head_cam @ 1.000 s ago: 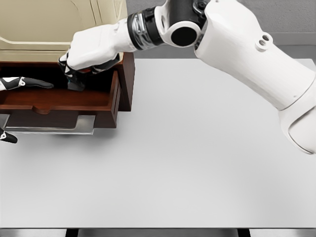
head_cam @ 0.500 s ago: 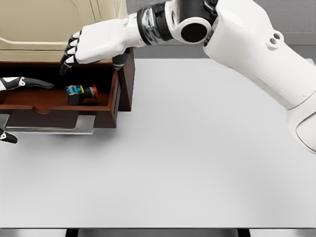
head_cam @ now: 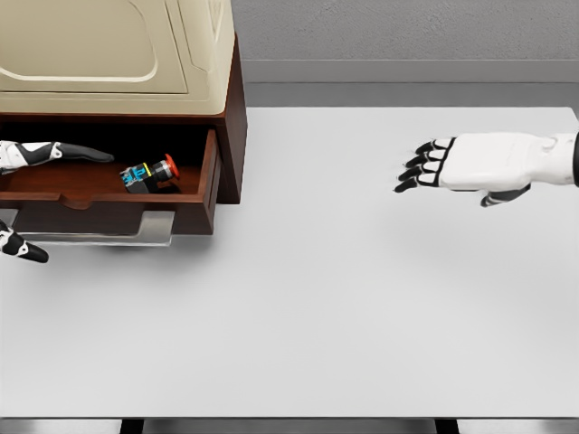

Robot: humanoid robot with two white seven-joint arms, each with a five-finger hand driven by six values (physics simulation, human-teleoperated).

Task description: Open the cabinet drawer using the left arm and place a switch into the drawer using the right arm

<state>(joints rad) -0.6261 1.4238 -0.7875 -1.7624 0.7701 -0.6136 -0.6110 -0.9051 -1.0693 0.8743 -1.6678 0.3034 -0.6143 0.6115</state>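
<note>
From my feed, the switch (head_cam: 149, 174) lies on its side inside the open drawer (head_cam: 109, 185) of the cabinet (head_cam: 118, 54), toward its right end. My right hand (head_cam: 461, 165) hovers over the counter (head_cam: 317, 298), fingers spread, holding nothing. My left hand (head_cam: 36, 152) only pokes in at the drawer's left edge; can't tell its grip.

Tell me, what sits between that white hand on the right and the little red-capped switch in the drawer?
In the head view, only bare white table and the drawer's brown side wall separate the right hand from the switch.
</note>
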